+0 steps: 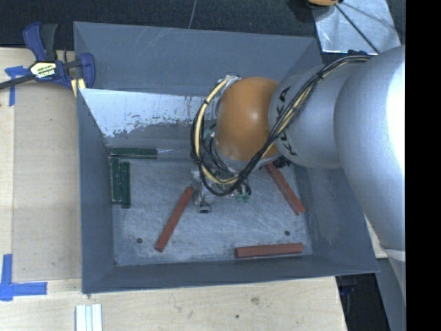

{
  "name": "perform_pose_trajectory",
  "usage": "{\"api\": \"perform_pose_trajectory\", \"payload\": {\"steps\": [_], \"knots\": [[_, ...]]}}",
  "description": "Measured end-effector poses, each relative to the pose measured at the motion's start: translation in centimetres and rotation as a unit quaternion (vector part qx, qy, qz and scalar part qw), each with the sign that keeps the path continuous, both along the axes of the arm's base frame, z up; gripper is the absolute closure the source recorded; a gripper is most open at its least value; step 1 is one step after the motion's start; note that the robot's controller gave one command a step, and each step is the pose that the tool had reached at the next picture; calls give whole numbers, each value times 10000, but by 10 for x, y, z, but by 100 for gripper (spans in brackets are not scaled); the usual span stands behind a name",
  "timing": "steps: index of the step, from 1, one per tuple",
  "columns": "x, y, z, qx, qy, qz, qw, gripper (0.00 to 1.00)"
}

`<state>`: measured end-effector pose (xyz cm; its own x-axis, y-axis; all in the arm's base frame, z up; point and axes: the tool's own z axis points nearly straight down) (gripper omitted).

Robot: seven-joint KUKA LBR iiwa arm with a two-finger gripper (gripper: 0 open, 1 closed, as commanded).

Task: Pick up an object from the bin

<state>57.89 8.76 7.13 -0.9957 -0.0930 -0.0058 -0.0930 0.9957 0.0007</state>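
Where the near wall of the bin meets its floor, a brown flat stick lies along the wall, its long axis running left to right, toward the right corner. Further in, a 2nd brown stick lies on the slant, its low end near the left of the floor and its high end pointing up and to the right. The jaws hang just to the right of that high end, low over the middle of the floor. Whether they touch the stick I cannot tell, and whether they are spread or pressed together I cannot tell either, since the cables and the orange cover on the wrist sit above them. Nothing can be seen pinched in them.

By my reckoning this slanted stick is the likeliest pick, being the closest of the 6 things. A grasp would want the jaws shifted a little left and set across its narrow width. Bare floor lies on both sides of it, so there is room.

A 3rd brown stick lies right of the wrist, partly under the arm. Well apart to the left, 3 green sticks sit together: two upright green sticks side by side and, beyond them, a crosswise green stick close to the far wall.
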Motion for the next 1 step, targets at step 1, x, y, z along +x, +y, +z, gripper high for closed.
{"api": "perform_pose_trajectory", "payload": {"steps": [1], "knots": [[0,0,0,0,0,0,10000,100]]}}
